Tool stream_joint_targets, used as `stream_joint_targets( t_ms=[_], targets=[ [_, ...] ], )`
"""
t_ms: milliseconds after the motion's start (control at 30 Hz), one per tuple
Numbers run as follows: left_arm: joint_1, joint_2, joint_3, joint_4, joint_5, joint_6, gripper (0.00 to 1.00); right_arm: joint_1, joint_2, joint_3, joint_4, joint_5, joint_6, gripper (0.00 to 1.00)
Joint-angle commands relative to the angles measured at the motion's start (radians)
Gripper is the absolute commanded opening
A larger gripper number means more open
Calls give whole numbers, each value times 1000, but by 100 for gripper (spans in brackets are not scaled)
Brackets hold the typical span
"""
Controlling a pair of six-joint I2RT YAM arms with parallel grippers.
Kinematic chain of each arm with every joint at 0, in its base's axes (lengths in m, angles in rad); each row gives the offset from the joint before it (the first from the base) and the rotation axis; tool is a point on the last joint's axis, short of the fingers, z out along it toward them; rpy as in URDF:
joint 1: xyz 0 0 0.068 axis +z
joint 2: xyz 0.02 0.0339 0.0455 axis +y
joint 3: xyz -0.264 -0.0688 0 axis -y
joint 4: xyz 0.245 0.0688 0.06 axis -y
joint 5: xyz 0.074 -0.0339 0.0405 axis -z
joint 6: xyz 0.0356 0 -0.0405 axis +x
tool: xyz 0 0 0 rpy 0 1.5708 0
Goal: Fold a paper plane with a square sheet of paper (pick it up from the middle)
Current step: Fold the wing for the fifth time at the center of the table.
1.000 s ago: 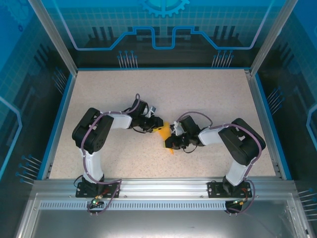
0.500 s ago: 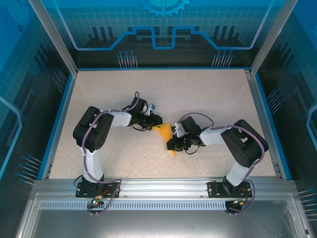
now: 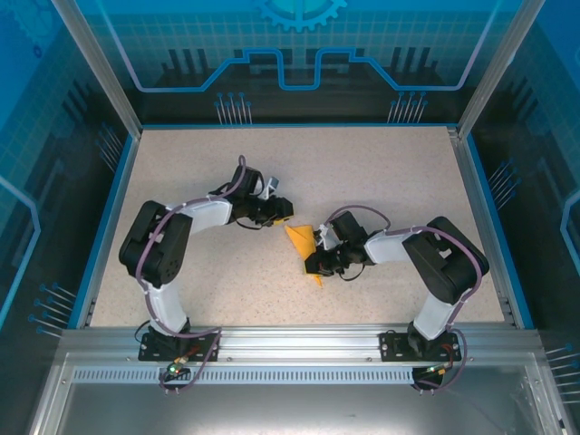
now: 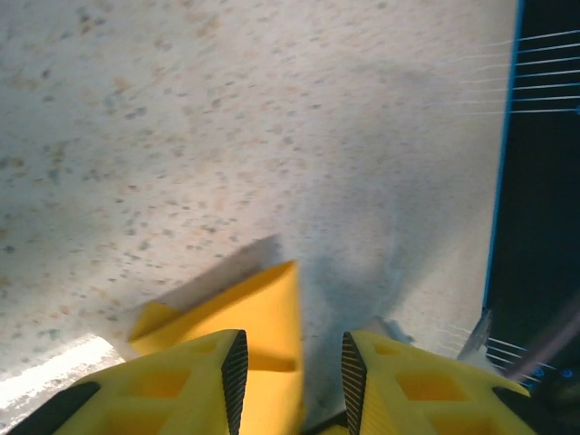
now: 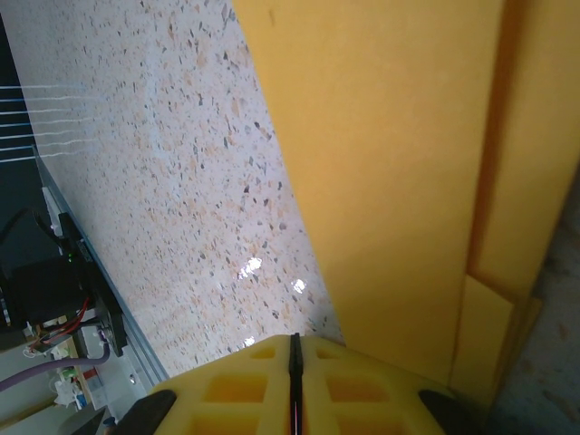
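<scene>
Paper plane (image 3: 301, 246) lies flat on the speckled table (image 3: 381, 172), already a slim dart: wide end away from the arm bases, point toward them. Right gripper (image 3: 314, 261) is against the plane's right edge, about halfway along. In the right wrist view its claw (image 5: 294, 349) is pressed together, just a thin dark seam between the fingers. The plane (image 5: 390, 154) runs along beside and under them, with stacked creased layers showing at its near right corner. Can't tell if a layer is actually nipped in there or just pinned down. Left gripper (image 3: 283, 214) sits just off the plane's wide end on the left side, not touching from above. In the left wrist view the claw (image 4: 292, 352) is spread partway with nothing clamped, and a corner of the plane (image 4: 258, 313) lies below, under the left finger. My read is that the right arm anchors while the left goes for a flap at the wide end. To do it well, keep the right pressing so the plane doesn't skate. Drop the left low, slip one finger under the top layer only, then close gently. Fold along the existing crease and don't drag sideways or the layers will splay.
</scene>
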Motion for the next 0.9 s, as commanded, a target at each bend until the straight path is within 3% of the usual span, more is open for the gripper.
stream_joint_targets(
  t_ms=[0, 333, 600, 867],
  targets=[
    [-21, -62, -19, -42, -6, 17, 36, 2, 48, -21, -98, 46, -4, 10],
    [-186, -35, -44, 4, -3, -20, 35, 3, 46, -30, -88, 46, 1, 11],
    [-199, 98, -50, 93, 4, -78, 34, 3, 35, -31, -90, 51, 2, 11],
    [-196, 168, -46, 32, -60, -72, 32, 2, -7, -5, -101, 47, 14, 13]
  ],
)
